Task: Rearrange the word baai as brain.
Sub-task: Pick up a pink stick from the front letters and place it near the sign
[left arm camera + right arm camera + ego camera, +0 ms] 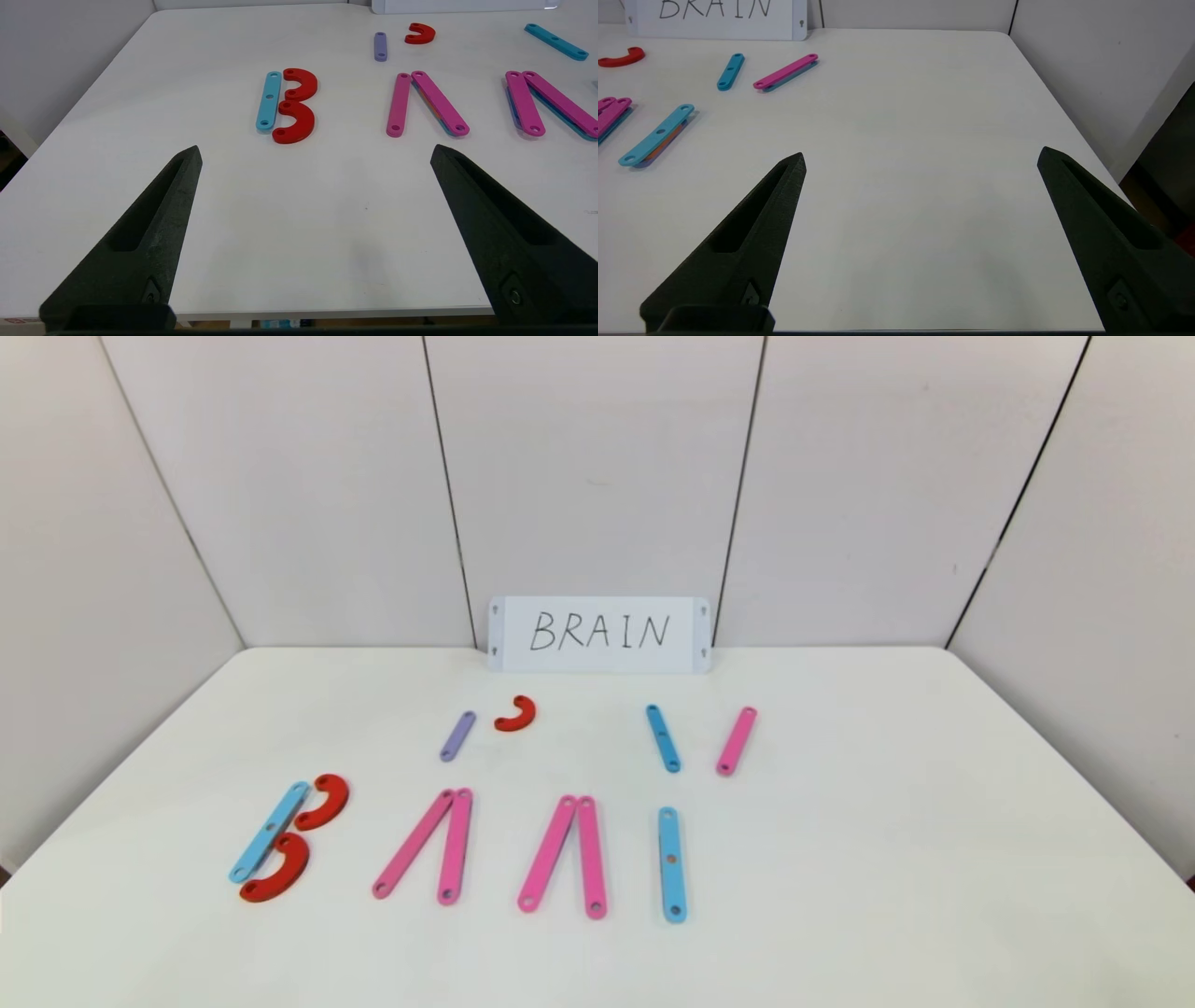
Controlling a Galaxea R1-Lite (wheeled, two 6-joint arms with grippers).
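The word lies in a row on the white table (840, 859). The B is a blue bar (269, 832) with two red curves (322, 802). Two pink A shapes follow (425, 845) (563, 855), then a blue bar I (671, 864). Behind the row lie loose pieces: a purple bar (457, 735), a red curve (516, 714), a blue bar (663, 738) and a pink bar (737, 741). My left gripper (315, 154) is open and empty over the table's near left edge, before the B (287, 105). My right gripper (920, 158) is open and empty over the near right of the table.
A white card with handwritten BRAIN (599, 634) stands against the back wall. White wall panels close the table at the back and sides. The table's near edge (327, 311) shows in the left wrist view. Neither arm shows in the head view.
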